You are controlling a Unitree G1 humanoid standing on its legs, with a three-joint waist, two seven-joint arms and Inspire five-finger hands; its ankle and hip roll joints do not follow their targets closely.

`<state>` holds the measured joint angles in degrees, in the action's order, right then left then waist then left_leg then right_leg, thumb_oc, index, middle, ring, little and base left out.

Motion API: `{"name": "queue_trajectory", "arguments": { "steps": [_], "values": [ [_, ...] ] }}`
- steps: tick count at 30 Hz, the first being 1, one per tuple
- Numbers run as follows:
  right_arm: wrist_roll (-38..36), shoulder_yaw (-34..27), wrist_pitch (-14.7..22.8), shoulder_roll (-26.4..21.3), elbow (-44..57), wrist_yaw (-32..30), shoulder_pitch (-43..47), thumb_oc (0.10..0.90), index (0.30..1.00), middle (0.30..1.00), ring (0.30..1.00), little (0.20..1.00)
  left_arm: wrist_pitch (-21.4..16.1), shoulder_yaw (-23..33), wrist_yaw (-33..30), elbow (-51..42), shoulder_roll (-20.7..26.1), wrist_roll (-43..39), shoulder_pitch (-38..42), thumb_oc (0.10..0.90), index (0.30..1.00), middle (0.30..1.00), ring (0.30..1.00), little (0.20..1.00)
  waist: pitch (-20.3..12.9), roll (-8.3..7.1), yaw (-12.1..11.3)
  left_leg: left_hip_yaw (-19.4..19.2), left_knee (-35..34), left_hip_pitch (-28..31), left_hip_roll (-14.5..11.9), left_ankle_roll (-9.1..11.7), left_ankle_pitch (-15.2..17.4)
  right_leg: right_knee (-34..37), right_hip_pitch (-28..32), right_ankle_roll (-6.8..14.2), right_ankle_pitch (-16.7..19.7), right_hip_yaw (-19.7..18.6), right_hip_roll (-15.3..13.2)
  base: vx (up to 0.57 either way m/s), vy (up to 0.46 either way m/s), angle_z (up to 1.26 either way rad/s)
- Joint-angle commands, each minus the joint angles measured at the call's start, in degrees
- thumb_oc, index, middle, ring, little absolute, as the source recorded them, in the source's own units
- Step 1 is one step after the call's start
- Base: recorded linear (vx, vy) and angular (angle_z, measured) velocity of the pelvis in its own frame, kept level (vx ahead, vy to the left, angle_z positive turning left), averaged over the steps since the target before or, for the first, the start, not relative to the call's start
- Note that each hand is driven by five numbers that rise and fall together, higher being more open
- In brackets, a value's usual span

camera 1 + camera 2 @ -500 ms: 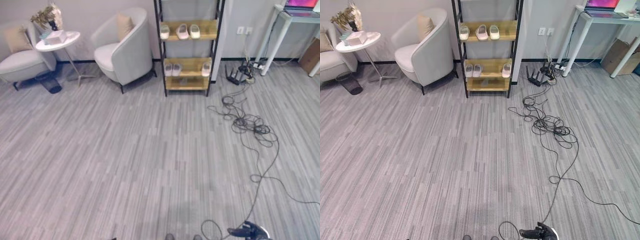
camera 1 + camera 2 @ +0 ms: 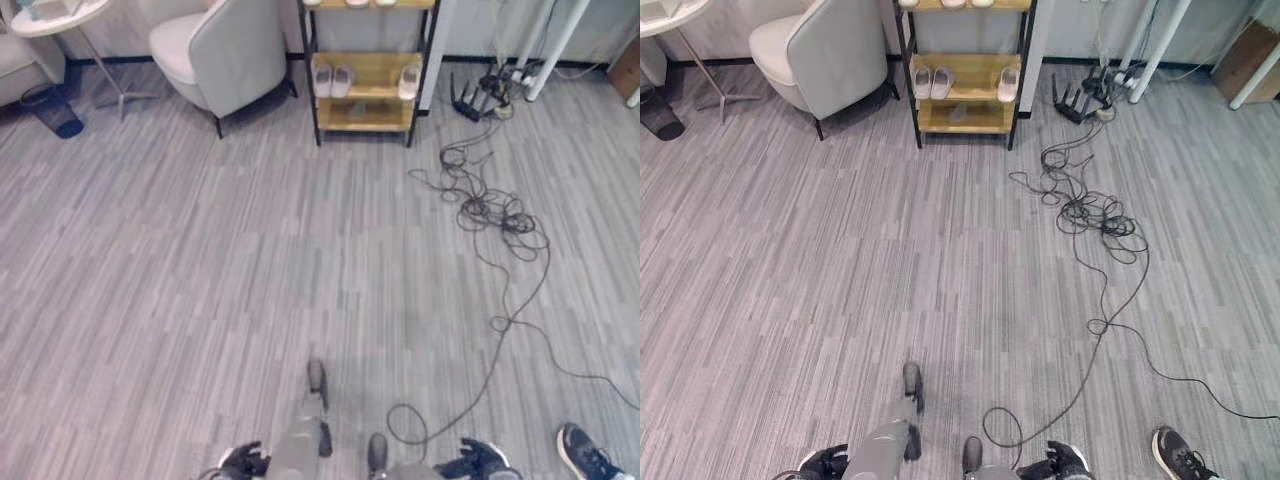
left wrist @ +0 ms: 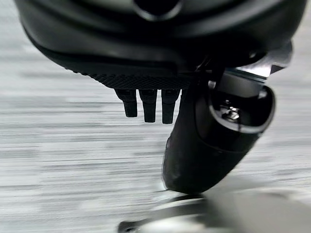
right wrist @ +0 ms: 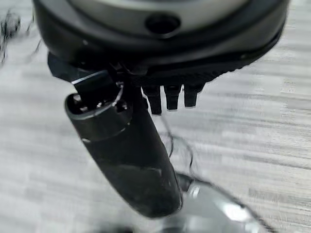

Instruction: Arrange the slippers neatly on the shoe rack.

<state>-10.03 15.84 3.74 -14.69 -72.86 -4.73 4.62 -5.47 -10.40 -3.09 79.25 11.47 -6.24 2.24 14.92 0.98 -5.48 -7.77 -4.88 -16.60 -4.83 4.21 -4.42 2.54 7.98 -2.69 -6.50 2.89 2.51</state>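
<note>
I have both hands low, beside my legs. The left hand (image 2: 243, 462) and the right hand (image 2: 478, 462) are empty, and in each wrist view the fingers (image 3: 148, 104) are straight and relaxed, gripping nothing. The slippers sit far ahead on the rack (image 2: 372, 72). A pair (image 2: 332, 80) is at the middle shelf's left end and a single slipper (image 2: 411, 78) leans at its right edge, with more on the shelf above. An armchair (image 2: 215, 50) stands just left of the rack. A person's shoe (image 2: 585, 455) is near the right hand.
</note>
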Motion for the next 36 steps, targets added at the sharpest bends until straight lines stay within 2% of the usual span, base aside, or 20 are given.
{"name": "queue_trajectory", "arguments": {
  "steps": [1,2,3,4,5,8,11,12,19,23,25,26,27,28,29,31,32,34,35,36],
  "values": [
    [2.1,-0.9,2.0,-0.4,3.8,0.1,-0.6,0.800,0.900,0.900,0.900,0.900,-0.3,-2.0,-0.4,-1.0,0.6,5.8,-1.3,0.800,0.900,0.900,0.900,0.900,-5.5,-4.93,-1.2,-1.9,10.4,-4.6,3.7,-3.5,-3.1,-11.9,6.0,8.9,-5.4,-0.4,-6.1,0.31,0.095,-0.59],
    [2.1,-0.9,2.0,-0.4,3.8,0.1,-0.6,0.800,0.900,0.900,0.900,0.900,-0.3,-2.0,-0.4,-1.0,0.6,5.8,-1.3,0.800,0.900,0.900,0.900,0.900,-5.6,-4.80,-1.3,-1.8,10.4,-4.8,3.5,-3.5,-3.2,-11.9,5.8,8.9,-5.3,-0.5,-5.9,0.36,0.141,-0.22],
    [1.9,-1.1,2.0,-0.4,3.9,0.1,-0.5,0.800,0.900,0.900,0.900,0.900,-0.4,-2.4,-0.5,-1.3,0.7,6.4,-1.0,0.800,0.900,0.900,0.900,0.900,-5.7,-5.58,-0.9,-2.1,11.3,-3.9,4.4,-4.4,-1.4,-16.9,4.3,10.9,-1.4,-1.0,-7.0,0.46,0.222,-0.11],
    [2.2,-1.1,1.9,-0.6,4.9,-0.2,-0.2,0.800,0.900,0.900,0.900,0.900,-0.9,-3.5,-0.8,-3.1,0.8,6.3,0.0,0.800,0.900,0.900,0.900,0.900,-5.3,-5.33,0.2,-2.7,12.3,-0.9,5.1,-6.3,1.9,-28.5,-0.7,13.9,10.0,-0.4,-9.8,0.79,0.367,-0.03],
    [4.8,-1.1,1.2,-2.8,10.4,-1.0,0.0,0.800,0.900,0.900,0.900,0.900,-1.1,-3.2,0.2,-7.0,1.7,2.6,1.6,0.800,0.900,0.900,0.900,0.900,-4.1,-4.14,1.8,-2.6,12.4,3.5,5.4,-8.2,4.7,-38.7,-5.5,13.1,16.3,1.2,-11.7,0.59,0.291,-0.07],
    [5.3,-1.3,2.1,-3.7,12.5,-1.1,-0.1,0.800,0.900,0.900,0.900,0.900,-1.7,-3.1,0.1,-8.9,2.4,0.9,2.3,0.800,0.900,0.900,0.900,0.900,-3.5,-3.15,2.5,-2.0,12.1,5.8,5.2,-8.8,5.9,-42.3,-9.1,12.4,16.3,2.3,-12.0,0.33,0.128,0.19],
    [4.7,-2.3,3.3,-5.0,14.2,-0.7,-3.9,0.800,0.900,0.900,0.900,0.900,-2.9,-1.8,-0.7,-15.4,2.4,-6.0,4.3,0.800,0.900,0.900,0.900,0.900,-1.1,-1.99,5.6,-0.8,11.9,13.2,5.8,-9.2,10.2,-39.3,-17.0,9.9,8.8,5.8,-12.4,0.49,0.067,0.36],
    [5.9,-2.6,3.4,-6.4,18.6,-1.6,-4.9,0.800,0.900,0.900,0.900,0.900,-3.7,-2.1,-0.6,-18.9,3.1,-6.7,3.8,0.800,0.900,0.900,0.900,0.900,-0.4,-1.79,7.0,-0.2,12.0,16.4,6.0,-8.7,12.2,-31.9,-19.6,9.2,5.4,8.3,-11.6,0.68,-0.028,-0.06],
    [2.0,-8.6,5.3,-6.2,21.1,-2.2,-11.1,0.800,0.900,0.900,0.900,0.900,-5.0,-1.6,-2.5,-16.5,2.7,-1.8,2.3,0.800,0.900,0.900,0.900,0.900,-1.5,-2.08,12.3,1.5,9.4,28.3,4.4,-4.1,18.3,-2.1,-24.3,13.6,11.5,6.3,-12.3,0.56,-0.154,0.00],
    [-0.1,-12.7,5.6,-7.2,21.0,-3.8,-13.0,0.800,0.900,0.900,0.900,0.900,-4.4,-3.9,-1.7,-13.5,0.5,1.4,0.4,0.800,0.900,0.900,0.900,0.900,-3.8,-1.35,14.4,3.7,16.0,31.0,2.4,-1.6,16.6,-6.7,-22.9,11.6,12.7,2.8,-10.3,0.66,-0.324,0.16],
    [-1.0,-13.3,5.8,-8.2,20.8,-4.7,-12.1,0.800,0.900,0.900,0.900,0.900,-4.1,-4.0,-1.6,-12.4,-0.5,1.0,-0.3,0.800,0.900,0.900,0.900,0.900,-4.2,-0.31,14.3,3.8,29.0,27.3,-1.1,-0.5,9.3,-9.2,-20.7,8.7,10.1,2.4,-7.4,0.40,-0.296,0.12],
    [-1.0,-13.2,5.8,-8.2,20.8,-4.7,-12.1,0.800,0.900,0.900,0.900,0.900,-4.1,-4.0,-1.6,-12.4,-0.5,1.0,-0.3,0.800,0.900,0.900,0.900,0.900,-4.4,-0.48,14.4,3.9,29.0,27.1,-0.9,-0.5,9.1,-9.1,-20.8,8.7,10.2,2.4,-7.6,0.26,-0.309,-0.13],
    [-1.4,-13.3,6.6,-8.4,21.4,-5.7,-12.0,0.800,0.900,0.900,0.900,0.900,-3.7,-4.3,-1.6,-12.2,-0.8,0.8,-0.1,0.800,0.900,0.900,0.900,0.900,-4.0,-0.58,14.1,4.3,40.5,22.6,-3.7,0.4,2.2,-10.3,-18.9,5.9,8.1,2.8,-6.2,0.37,-0.553,-0.43],
    [-2.0,-13.0,6.9,-8.8,23.5,-7.0,-11.9,0.800,0.900,0.900,0.900,0.900,-3.3,-4.9,-1.8,-13.8,-0.6,1.1,-0.2,0.800,0.900,0.900,0.900,0.900,-2.7,-2.07,12.6,2.9,53.5,16.3,-7.3,-1.4,-0.9,-10.8,-15.2,2.3,5.5,3.4,-4.5,0.49,-0.703,-0.26],
    [-1.4,-12.7,6.5,-9.4,24.2,-7.8,-11.8,0.800,0.900,0.900,0.900,0.900,-2.9,-5.4,-2.2,-13.9,-0.4,1.7,-0.1,0.800,0.900,0.900,0.900,0.900,-2.1,-3.04,11.6,2.1,57.2,13.4,-8.2,-2.2,-0.3,-11.0,-13.4,1.3,4.2,3.3,-3.6,0.34,-0.498,-0.30],
    [-0.9,-13.1,7.1,-13.9,20.3,-6.8,-9.0,0.800,0.900,0.900,0.900,0.900,-2.9,-6.4,-1.9,-15.6,-0.1,2.0,0.8,0.800,0.900,0.900,0.900,0.900,-1.5,-3.93,9.6,1.7,57.2,8.3,-6.8,-3.0,3.0,-11.2,-10.7,1.1,2.1,4.1,-3.5,0.40,-0.243,-0.01],
    [-1.4,-12.0,7.2,-12.8,16.4,-7.1,-6.7,0.800,0.900,0.900,0.900,0.900,-3.0,-7.2,-2.0,-15.8,-0.1,2.3,0.9,0.800,0.900,0.900,0.900,0.900,-1.1,-3.82,8.6,1.2,54.1,6.0,-5.0,-3.0,4.4,-10.9,-9.1,1.5,1.4,4.0,-3.5,0.57,-0.183,0.07],
    [-1.4,-10.2,6.8,-11.6,12.6,-6.5,-4.2,0.800,0.900,0.900,0.900,0.900,-3.2,-8.1,-2.0,-15.1,-0.6,2.6,0.2,0.800,0.900,0.900,0.900,0.900,-1.3,-2.95,6.7,-0.4,43.3,3.5,-1.6,-3.2,5.3,-10.2,-6.7,2.7,0.3,3.5,-3.1,0.38,-0.002,0.01],
    [-1.4,-10.2,6.8,-11.6,12.6,-6.5,-4.1,0.800,0.900,0.900,0.900,0.900,-3.2,-8.1,-2.0,-15.0,-0.6,2.6,0.3,0.800,0.900,0.900,0.900,0.900,-1.3,-3.13,6.6,-0.5,42.9,3.6,-1.5,-3.3,5.0,-10.2,-6.7,2.7,0.3,3.5,-3.3,0.32,0.041,-0.04],
    [-1.1,-9.2,6.9,-11.6,12.1,-6.3,-3.2,0.800,0.900,0.900,0.900,0.900,-3.2,-8.0,-1.9,-14.5,-0.8,2.5,0.0,0.800,0.900,0.900,0.900,0.900,-1.4,-2.62,5.5,-0.8,33.9,3.4,0.0,-3.5,5.0,-9.5,-5.0,3.6,-0.6,3.2,-2.8,0.54,0.058,-0.02]
  ]
}}
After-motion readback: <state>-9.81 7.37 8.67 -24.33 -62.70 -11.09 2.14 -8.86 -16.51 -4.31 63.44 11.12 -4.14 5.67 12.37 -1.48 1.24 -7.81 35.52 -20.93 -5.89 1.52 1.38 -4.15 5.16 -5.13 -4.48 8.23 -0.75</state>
